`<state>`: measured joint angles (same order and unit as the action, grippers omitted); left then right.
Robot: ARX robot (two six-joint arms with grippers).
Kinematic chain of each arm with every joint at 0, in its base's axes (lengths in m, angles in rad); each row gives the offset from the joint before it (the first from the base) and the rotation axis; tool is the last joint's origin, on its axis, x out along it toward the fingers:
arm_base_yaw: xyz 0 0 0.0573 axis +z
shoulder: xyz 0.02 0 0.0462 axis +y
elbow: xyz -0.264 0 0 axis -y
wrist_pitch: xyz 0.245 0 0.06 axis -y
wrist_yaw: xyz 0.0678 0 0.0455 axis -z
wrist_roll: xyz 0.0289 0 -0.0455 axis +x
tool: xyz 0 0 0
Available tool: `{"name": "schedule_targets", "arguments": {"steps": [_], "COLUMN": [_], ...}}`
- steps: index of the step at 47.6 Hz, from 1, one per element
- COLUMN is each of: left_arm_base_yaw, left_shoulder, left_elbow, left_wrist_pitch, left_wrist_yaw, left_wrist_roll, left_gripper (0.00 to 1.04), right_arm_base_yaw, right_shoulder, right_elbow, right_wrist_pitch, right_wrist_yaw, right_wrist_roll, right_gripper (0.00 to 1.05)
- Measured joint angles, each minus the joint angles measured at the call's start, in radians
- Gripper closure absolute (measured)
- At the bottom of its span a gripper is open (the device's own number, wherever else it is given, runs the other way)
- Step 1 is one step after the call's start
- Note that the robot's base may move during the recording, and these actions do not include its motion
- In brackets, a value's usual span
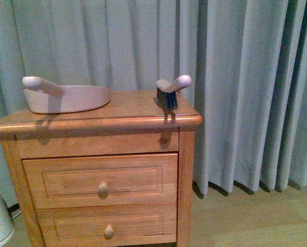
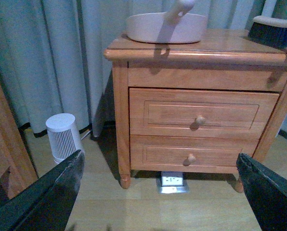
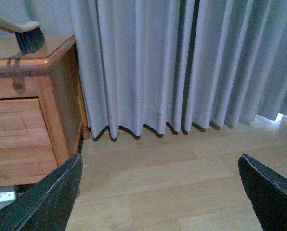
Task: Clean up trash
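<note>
Both spread wide: left gripper (image 2: 159,159), right gripper (image 3: 160,159).
Left wrist catches the dustpan (image 2: 143,29); right wrist misses it, shows open floor (image 3: 182,185).

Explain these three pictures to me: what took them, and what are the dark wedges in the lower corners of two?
A robot with two arms took them, each arm ending in a gripper. The front view comes from a camera on its body: it shows a wooden nightstand before a curtain, with a dustpan and a brush on top. The other two come from cameras on the wrists. The dark wedges are fingers of the left gripper and, in the other picture, the right gripper. Both are open and hold nothing. The left wrist view also shows a small white appliance on the floor. No trash shows in any picture.
</note>
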<state>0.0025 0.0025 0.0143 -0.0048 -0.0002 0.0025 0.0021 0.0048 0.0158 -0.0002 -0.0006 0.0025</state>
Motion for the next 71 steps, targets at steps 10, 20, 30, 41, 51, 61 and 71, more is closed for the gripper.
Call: {"name": "schedule_targets", "arguments": {"steps": [10,20,30,41,51,61,71], "left_arm_base_yaw": [0.000,0.000,0.000,0.000,0.000,-0.043,-0.144], "left_shoulder": [0.000,0.000,0.000,-0.001,-0.001,0.112,0.799], "left_elbow": [0.000,0.000,0.000,0.000,0.000,0.056,0.597], "left_wrist_pitch": [0.000,0.000,0.000,0.000,0.000,-0.065,-0.111], "left_wrist_yaw": [0.000,0.000,0.000,0.000,0.000,-0.185,-0.214], "left_wrist_roll": [0.000,0.000,0.000,0.000,0.000,-0.016,0.038], "left_gripper": [0.08,0.08,0.08,0.08,0.08,0.08,0.08], "right_arm_base_yaw": [0.000,0.000,0.000,0.000,0.000,0.000,0.000], "right_shoulder": [0.000,0.000,0.000,0.000,0.000,0.000,0.000], "right_elbow": [0.000,0.000,0.000,0.000,0.000,0.000,0.000], "right_wrist_pitch": [0.000,0.000,0.000,0.000,0.000,0.000,0.000], "right_wrist_yaw": [0.000,0.000,0.000,0.000,0.000,0.001,0.000], "right_wrist_roll": [0.000,0.000,0.000,0.000,0.000,0.000,0.000], "right_gripper": [0.07,0.07,0.07,0.07,0.07,0.07,0.07]}}
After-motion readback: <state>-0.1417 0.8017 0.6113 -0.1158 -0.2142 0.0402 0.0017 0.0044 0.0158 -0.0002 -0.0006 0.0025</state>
